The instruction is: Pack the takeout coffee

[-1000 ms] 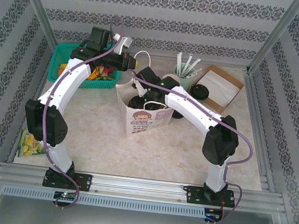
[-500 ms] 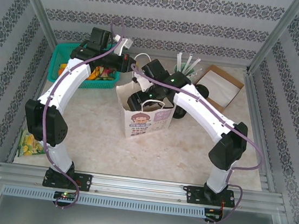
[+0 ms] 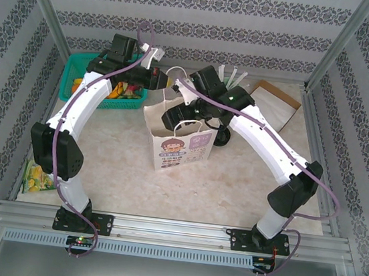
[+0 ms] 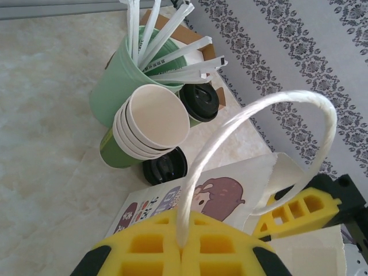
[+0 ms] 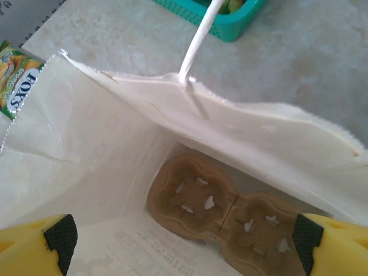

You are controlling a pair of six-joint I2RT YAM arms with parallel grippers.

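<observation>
The left gripper [image 4: 183,244] pinched the bag's [image 5: 103,144] handle [image 4: 259,109]; the right gripper [image 5: 184,238] hung wide and empty over the tray [image 5: 218,207] inside. The coffee [image 4: 165,167] sat unpacked at the bag's three o'clock.

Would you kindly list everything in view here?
paper bag: one, white, table centre
cup carrier: one, brown, inside paper bag
tumbler: one, pale green, holding straws
cup stack: one, cream, against tumbler
takeout coffee: one, dark green, black lid, beside tumbler
second black lid: one, beside cup stack
basket: one, teal, far left
snack packet: one, green-yellow, near left
cardboard tray: one, brown, far right
left hand: one, yellow pads, shut on bag handle
right hand: one, yellow pads, open above paper bag
</observation>
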